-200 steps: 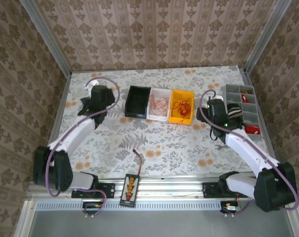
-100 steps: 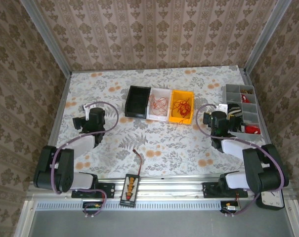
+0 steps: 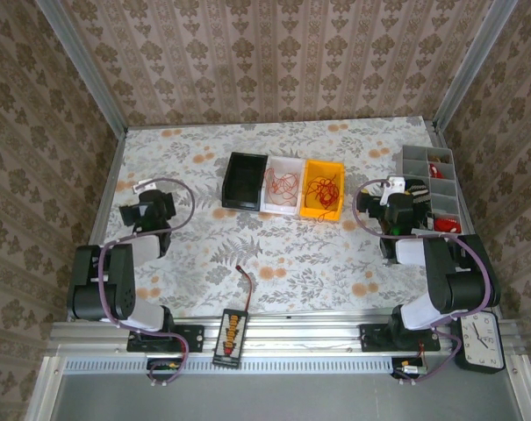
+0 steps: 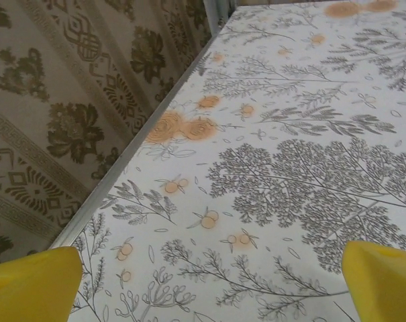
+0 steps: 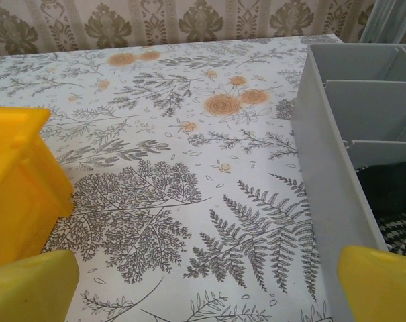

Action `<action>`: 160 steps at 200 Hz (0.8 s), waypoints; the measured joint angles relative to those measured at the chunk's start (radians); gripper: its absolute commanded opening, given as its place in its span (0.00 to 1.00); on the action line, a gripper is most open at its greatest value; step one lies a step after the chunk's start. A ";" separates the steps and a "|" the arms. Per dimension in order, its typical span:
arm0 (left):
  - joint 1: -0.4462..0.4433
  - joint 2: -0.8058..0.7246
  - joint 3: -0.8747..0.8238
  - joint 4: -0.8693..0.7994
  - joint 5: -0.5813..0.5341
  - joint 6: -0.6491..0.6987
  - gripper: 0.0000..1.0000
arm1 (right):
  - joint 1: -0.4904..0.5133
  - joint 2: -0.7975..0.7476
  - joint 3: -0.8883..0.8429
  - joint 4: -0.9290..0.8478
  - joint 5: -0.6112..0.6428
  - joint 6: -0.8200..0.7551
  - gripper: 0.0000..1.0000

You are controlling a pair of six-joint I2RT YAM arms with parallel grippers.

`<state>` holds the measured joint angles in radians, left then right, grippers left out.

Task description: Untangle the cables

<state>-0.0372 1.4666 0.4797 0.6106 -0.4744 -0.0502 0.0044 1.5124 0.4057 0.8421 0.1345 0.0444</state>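
Observation:
Red cables (image 3: 283, 185) lie in a loopy bunch inside the white bin (image 3: 285, 207). More red cables (image 3: 324, 191) with a dark strand sit in the yellow bin (image 3: 310, 209), whose corner (image 5: 18, 181) shows at the left of the right wrist view. My left gripper (image 3: 147, 207) rests far left near the table edge, open, its yellow fingertips (image 4: 31, 288) wide apart over bare tablecloth. My right gripper (image 3: 395, 202) is open beside the grey organiser (image 3: 409, 160), with nothing between its fingertips (image 5: 380, 285).
An empty black bin (image 3: 245, 181) stands left of the white one. The grey organiser wall (image 5: 327, 168) is close on the right gripper's right. A black board with yellow sockets (image 3: 232, 335) and its red-black lead (image 3: 245, 282) lie at the near edge.
Both arms have folded back toward their bases. The left gripper drew away from the black bin to the left edge. The right gripper pulled back beside the organiser.

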 measured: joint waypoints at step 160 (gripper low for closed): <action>-0.013 0.083 -0.098 0.299 0.246 0.067 1.00 | 0.024 0.008 0.000 0.007 -0.011 -0.001 1.00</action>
<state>-0.0505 1.5497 0.3817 0.9096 -0.2287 0.0166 0.0288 1.5200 0.4057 0.8490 0.1230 0.0437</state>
